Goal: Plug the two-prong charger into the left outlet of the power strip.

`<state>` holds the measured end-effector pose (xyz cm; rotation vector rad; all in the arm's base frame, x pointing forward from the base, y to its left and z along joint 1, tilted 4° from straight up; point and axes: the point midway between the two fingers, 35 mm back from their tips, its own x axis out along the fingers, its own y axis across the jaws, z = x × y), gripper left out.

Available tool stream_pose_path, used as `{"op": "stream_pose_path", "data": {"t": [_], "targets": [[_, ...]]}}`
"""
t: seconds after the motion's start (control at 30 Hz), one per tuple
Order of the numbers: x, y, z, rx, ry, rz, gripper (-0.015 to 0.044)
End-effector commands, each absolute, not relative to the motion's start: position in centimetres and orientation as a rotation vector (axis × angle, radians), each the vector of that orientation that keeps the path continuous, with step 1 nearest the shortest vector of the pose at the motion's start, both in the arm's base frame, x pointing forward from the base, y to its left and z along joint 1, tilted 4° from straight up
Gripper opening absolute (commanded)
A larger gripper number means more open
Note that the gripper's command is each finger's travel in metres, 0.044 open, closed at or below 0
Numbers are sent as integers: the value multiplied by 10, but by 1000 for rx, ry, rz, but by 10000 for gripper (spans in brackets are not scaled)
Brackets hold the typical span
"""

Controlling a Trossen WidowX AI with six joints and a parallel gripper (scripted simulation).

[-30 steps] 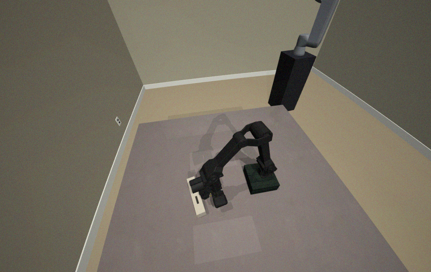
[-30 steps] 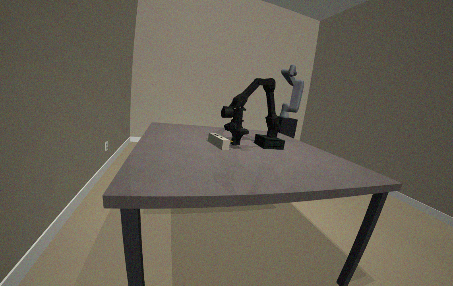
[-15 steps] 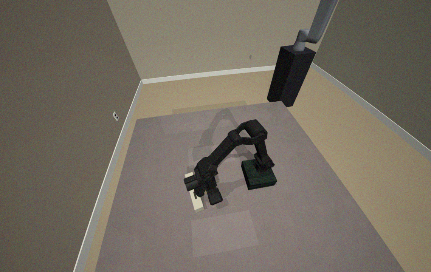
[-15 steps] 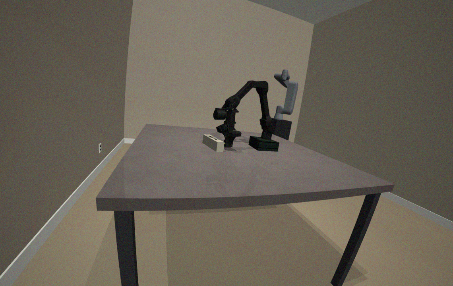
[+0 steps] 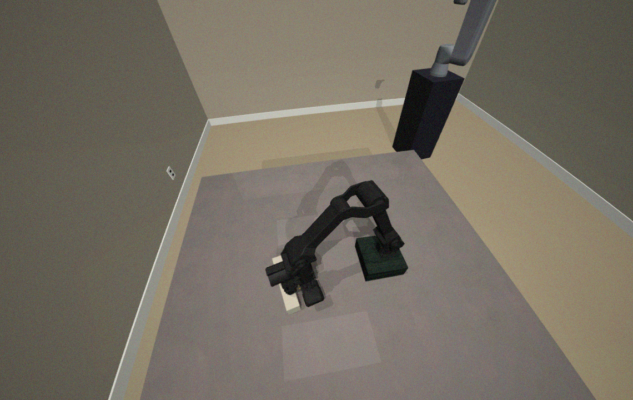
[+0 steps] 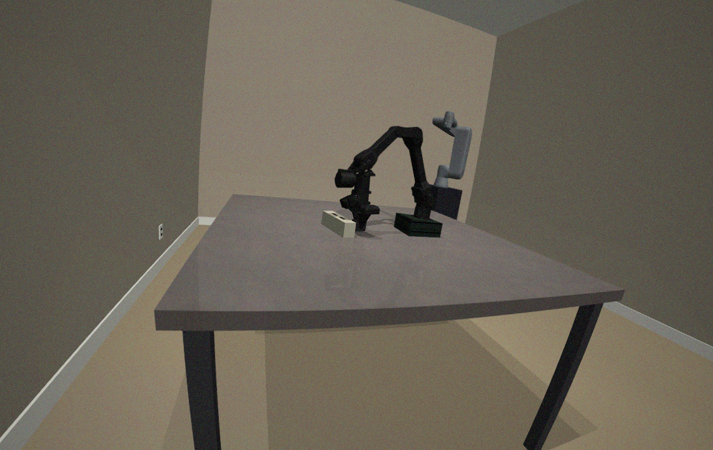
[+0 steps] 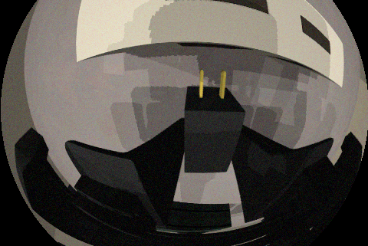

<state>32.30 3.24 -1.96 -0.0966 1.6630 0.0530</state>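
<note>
On the grey tabletop (image 5: 408, 318) (image 6: 381, 268), beside the power strip (image 5: 291, 302) (image 6: 338, 224) (image 7: 111, 20), the charger (image 7: 212, 139) is gripped by the partly closed pincer (image 5: 304, 293) (image 6: 360, 228) (image 7: 205, 123); prongs (image 7: 201, 83) might be jammed by angled entry.

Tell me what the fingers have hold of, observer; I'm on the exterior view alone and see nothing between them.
Observer: The wrist view shows the fingers shut on a dark, boxy charger.
Operator: Report how its prongs lie.
Observer: Two gold prongs stick out side by side from the charger's end nearer the power strip.
Operator: Say whether they're in either dark slot on top of the strip.
Observer: No; in the wrist view both prongs show along their length, with a gap between their tips and the strip's near edge.
</note>
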Motion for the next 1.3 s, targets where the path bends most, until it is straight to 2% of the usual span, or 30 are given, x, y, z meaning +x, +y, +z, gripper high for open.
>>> {"op": "stream_pose_path", "data": {"t": [0.0,1.27], "targets": [[326,34,-21,-100,1666,63,0],[334,35,-20,-100,1666,64,0]]}}
